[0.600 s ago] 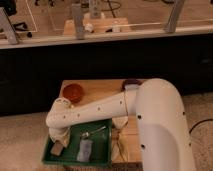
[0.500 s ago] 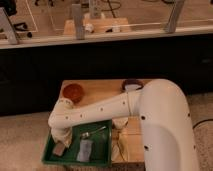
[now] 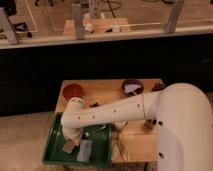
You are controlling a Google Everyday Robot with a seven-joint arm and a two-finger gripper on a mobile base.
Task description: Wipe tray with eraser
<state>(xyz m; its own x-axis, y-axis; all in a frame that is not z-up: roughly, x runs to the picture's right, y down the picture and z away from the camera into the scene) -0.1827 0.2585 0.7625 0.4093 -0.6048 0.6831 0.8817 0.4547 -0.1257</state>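
Observation:
The dark green tray (image 3: 50,145) lies at the table's front left corner. My white arm reaches across from the right and bends down into the tray. My gripper (image 3: 69,140) points down over the tray's left half, shut on the tan-brown eraser (image 3: 68,148), which rests against the tray floor. My wrist hides the upper part of the eraser. A flat grey-blue piece (image 3: 85,150) lies in the tray just right of the eraser. A metal spoon (image 3: 95,132) lies in the tray behind it.
The wooden table (image 3: 107,90) holds an orange-brown bowl (image 3: 73,91) behind the tray and a dark bowl (image 3: 132,87) at the back right. My white body (image 3: 185,130) fills the right side. A dark counter wall stands behind the table.
My gripper and the eraser have slid a little to the right across the tray floor. The grey-blue piece and the spoon have stayed put.

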